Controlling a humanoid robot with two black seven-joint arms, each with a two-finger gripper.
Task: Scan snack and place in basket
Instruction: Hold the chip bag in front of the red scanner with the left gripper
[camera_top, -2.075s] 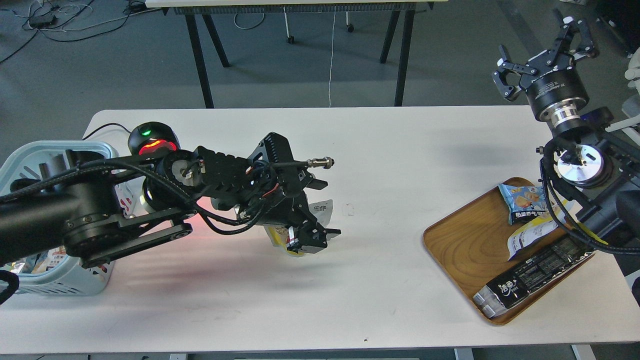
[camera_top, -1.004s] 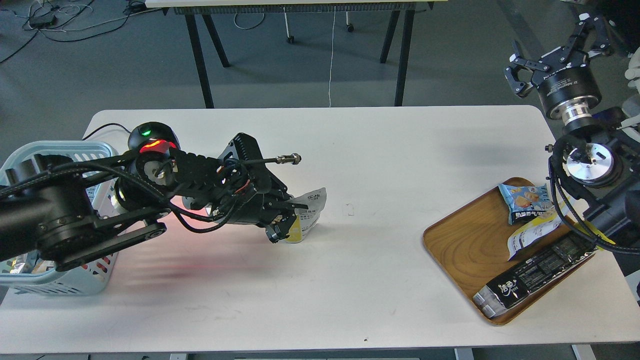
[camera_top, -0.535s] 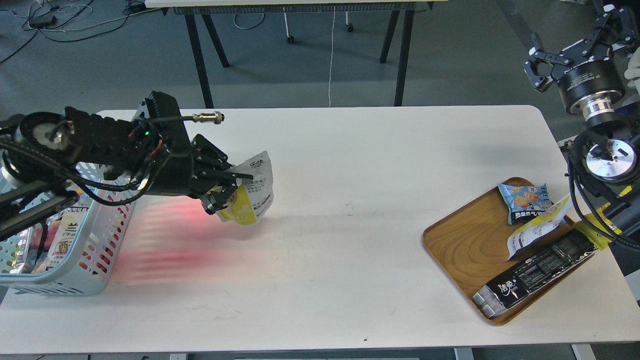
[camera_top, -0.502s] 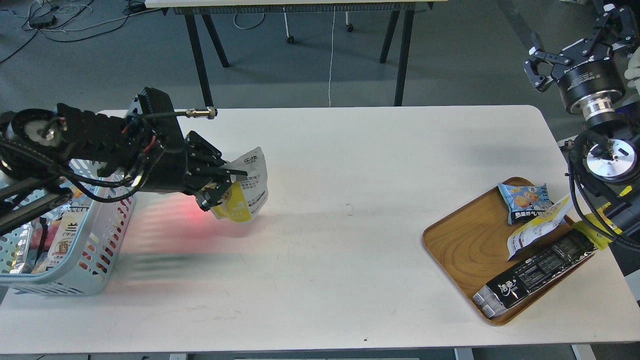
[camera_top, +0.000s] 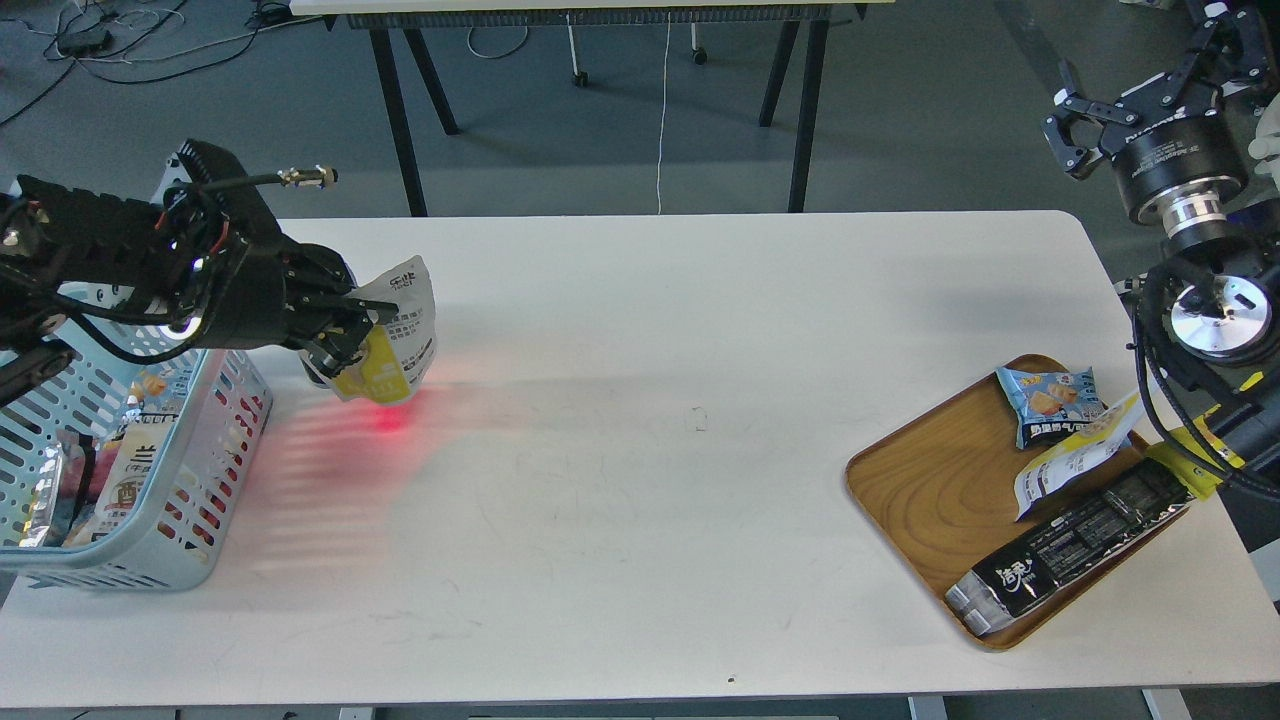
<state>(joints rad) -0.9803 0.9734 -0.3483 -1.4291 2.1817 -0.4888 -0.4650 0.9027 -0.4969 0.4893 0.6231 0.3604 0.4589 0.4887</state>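
My left gripper (camera_top: 368, 322) is shut on the snack (camera_top: 392, 335), a small pouch with a grey-white top and yellow lower part. It holds the pouch above the table, just right of the basket (camera_top: 215, 480). The pale blue slotted basket stands at the table's left edge with several packets inside. Red scanner light falls on the table under the pouch. My right gripper (camera_top: 1150, 65) is open and empty, raised high beyond the table's far right corner.
A wooden tray (camera_top: 920, 490) at the right holds a small blue packet (camera_top: 1045, 403), a longer white-and-yellow pouch (camera_top: 1070, 455) and a long black packet (camera_top: 1070, 555). A second table's legs stand behind.
My left gripper has carried the snack from the table's middle left toward the basket, lifting it. The scanner is now hidden behind the arm. My right arm has drawn back up and right.
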